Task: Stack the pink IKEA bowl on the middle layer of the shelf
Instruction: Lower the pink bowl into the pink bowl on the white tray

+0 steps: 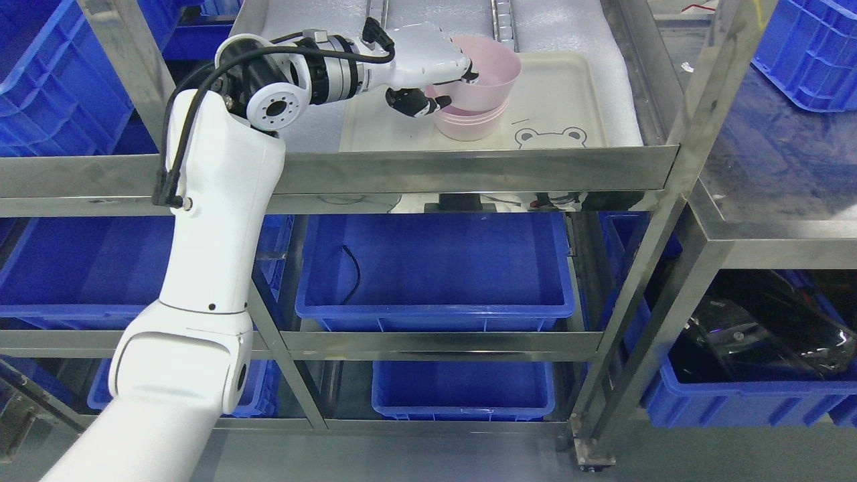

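A pink bowl [492, 73] sits tilted in the mouth of a second pink bowl [469, 124] that stands on a cream tray [562, 100] on the steel shelf. My left hand [435, 77] reaches in from the left and grips the upper bowl's near rim, one finger inside the bowl and the thumb under it. The upper bowl is partly nested in the lower one. My right arm is not in view.
The tray carries a bear face print [552, 137] at its front right. The shelf's steel front rail [469, 167] and right upright [696, 134] frame the opening. Blue crates [435, 274] fill the lower layers and both sides.
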Available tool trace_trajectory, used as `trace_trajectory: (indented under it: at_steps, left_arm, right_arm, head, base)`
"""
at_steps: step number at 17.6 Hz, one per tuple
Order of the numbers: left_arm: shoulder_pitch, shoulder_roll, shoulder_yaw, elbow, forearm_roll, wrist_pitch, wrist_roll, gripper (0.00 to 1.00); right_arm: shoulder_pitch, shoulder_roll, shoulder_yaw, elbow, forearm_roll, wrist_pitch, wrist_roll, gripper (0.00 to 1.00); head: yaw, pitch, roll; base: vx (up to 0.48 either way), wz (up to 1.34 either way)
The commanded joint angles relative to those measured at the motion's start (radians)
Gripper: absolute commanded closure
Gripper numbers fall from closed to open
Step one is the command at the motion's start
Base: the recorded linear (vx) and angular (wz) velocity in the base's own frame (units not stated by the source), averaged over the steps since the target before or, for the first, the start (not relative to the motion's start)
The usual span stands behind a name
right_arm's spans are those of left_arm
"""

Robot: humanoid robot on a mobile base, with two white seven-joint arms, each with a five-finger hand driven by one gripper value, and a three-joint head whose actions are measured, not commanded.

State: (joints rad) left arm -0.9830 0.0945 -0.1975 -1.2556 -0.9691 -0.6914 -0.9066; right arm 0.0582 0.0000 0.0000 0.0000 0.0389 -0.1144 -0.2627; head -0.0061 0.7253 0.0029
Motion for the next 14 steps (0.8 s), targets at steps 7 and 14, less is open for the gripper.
trace_trajectory:
  at_steps: [7,14]
  left_arm:
    - [-0.036,0.002,-0.01,0.085,-0.051,0.006,0.002,0.96]
    - [-0.032,-0.015,-0.011,0.108,-0.051,0.004,0.003,0.74]
  right_arm:
    - [0.0,-0.017,0.005,-0.017,0.0,-0.001,0.0,0.0]
    - [0.0,-0.017,0.005,-0.017,-0.001,-0.001,0.0,0.0]
  head:
    - [0.0,0.0,0.0]
    - [0.0,0.0,0.0]
  base:
    - [0.0,0.0]
    - [0.0,0.0]
